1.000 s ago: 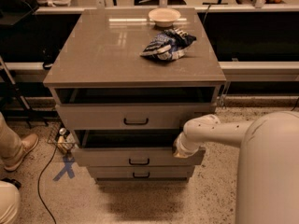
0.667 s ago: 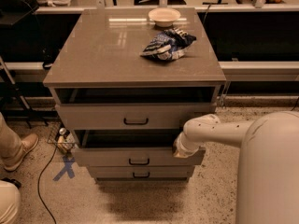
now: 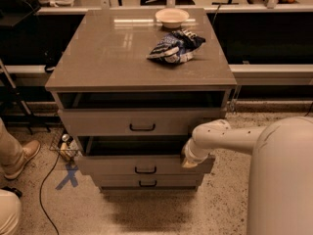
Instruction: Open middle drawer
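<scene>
**Middle drawer standing out, gripper at its right end**

The grey-beige middle drawer with the small black bar handle [image 3: 112,165] stood partly out of the cabinet, further forward than the two other fronts, and its dark inside showed behind the front; the white robot gripper [image 3: 188,161] was at the right end of this front, at its upper edge, touching or almost touching it; the gripper was opening, not clamped on the edge. Above it, the taller drawer front with the longer black handle [image 3: 98,121] also stood a little out; below, the slimmest drawer front [image 3: 122,182] sat further back. On the flat brown-grey cabinet top [image 3: 107,53] lay a crumpled blue-and-white bag [image 3: 176,46], and behind it a shallow white bowl [image 3: 171,16]. On the speckled floor at the left were a blue tape cross [image 3: 68,175] and a person's brown shoe [image 3: 19,156].
</scene>
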Available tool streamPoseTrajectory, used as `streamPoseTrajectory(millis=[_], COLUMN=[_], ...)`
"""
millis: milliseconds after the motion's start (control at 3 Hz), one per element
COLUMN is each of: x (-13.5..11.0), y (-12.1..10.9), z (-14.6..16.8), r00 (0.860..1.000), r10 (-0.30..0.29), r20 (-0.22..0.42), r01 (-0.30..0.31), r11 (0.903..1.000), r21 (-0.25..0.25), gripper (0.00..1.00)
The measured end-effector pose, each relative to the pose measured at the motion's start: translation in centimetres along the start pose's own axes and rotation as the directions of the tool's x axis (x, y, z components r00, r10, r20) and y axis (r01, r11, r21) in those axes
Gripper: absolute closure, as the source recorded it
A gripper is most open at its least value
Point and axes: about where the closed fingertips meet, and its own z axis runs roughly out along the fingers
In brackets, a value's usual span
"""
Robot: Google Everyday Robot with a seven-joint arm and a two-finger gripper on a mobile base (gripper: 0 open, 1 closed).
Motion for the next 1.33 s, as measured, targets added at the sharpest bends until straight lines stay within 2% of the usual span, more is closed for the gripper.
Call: streamPoseTrajectory(millis=[333, 667, 1000, 1333], x=[0.0, 0.0, 0.2, 0.7], y=[0.0, 0.2, 0.8, 1.4], z=[0.0, 0.2, 1.1, 2.3], r00=[1.0, 1.0, 1.0, 1.0], r10=[0.0, 0.0, 0.004, 0.024], r20=[0.0, -0.003, -0.016, -0.018], r01=[0.0, 0.0, -0.005, -0.026], r11=[1.0, 1.0, 0.9982, 0.9942], r21=[0.0, -0.009, -0.06, -0.104], gripper=[0.04, 0.0, 0.0, 0.19])
